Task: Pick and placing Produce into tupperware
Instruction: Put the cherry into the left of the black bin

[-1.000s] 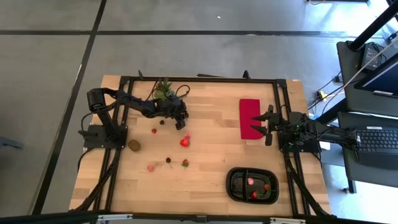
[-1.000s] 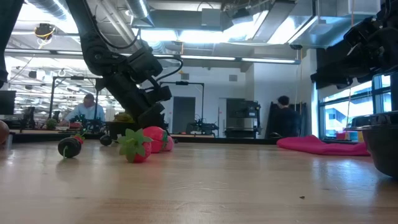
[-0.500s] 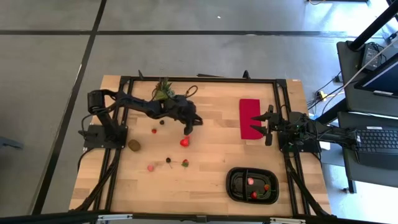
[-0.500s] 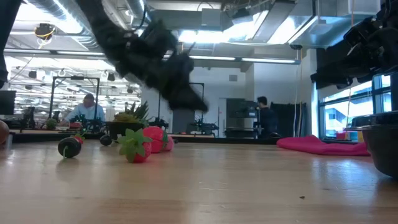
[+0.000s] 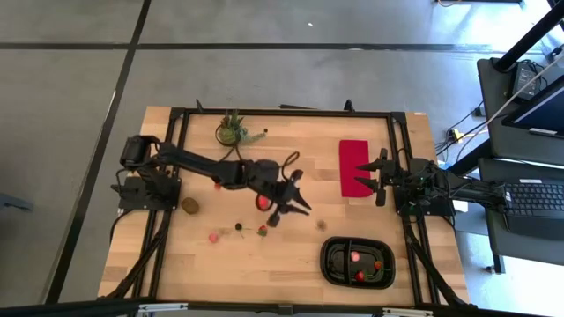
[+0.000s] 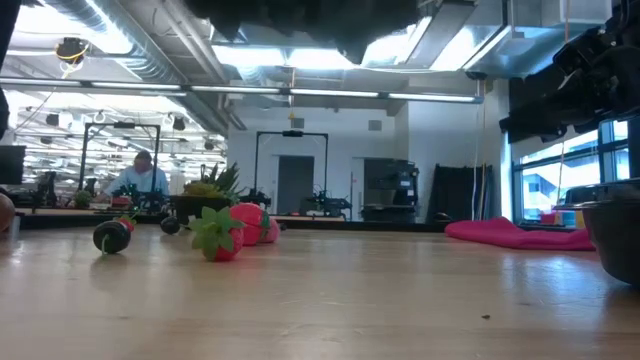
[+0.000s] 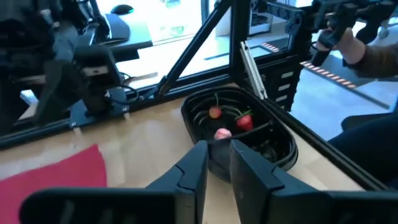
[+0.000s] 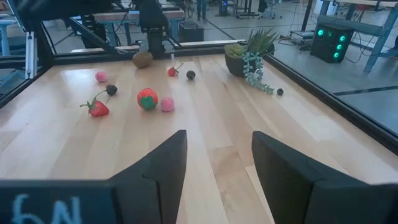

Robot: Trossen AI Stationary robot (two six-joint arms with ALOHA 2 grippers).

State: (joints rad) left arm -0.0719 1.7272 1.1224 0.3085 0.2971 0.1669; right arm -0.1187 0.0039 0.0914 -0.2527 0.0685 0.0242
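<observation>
Left gripper (image 5: 291, 204) swung from potted plant (image 5: 231, 130) at far edge to mid-table, heading toward tupperware (image 5: 356, 261) near right front corner. Fingers nearly together; carried fruit: cannot tell. Strawberry (image 5: 262, 202) left loose. Right gripper (image 5: 381, 179) parked spread over red cloth (image 5: 352, 167).

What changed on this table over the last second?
The left gripper swung from beside the potted plant across the table's middle toward the black tray, taking nothing. The loose fruit, including the large strawberry, the tray's three pieces, and the open right gripper by the red cloth stayed put.
</observation>
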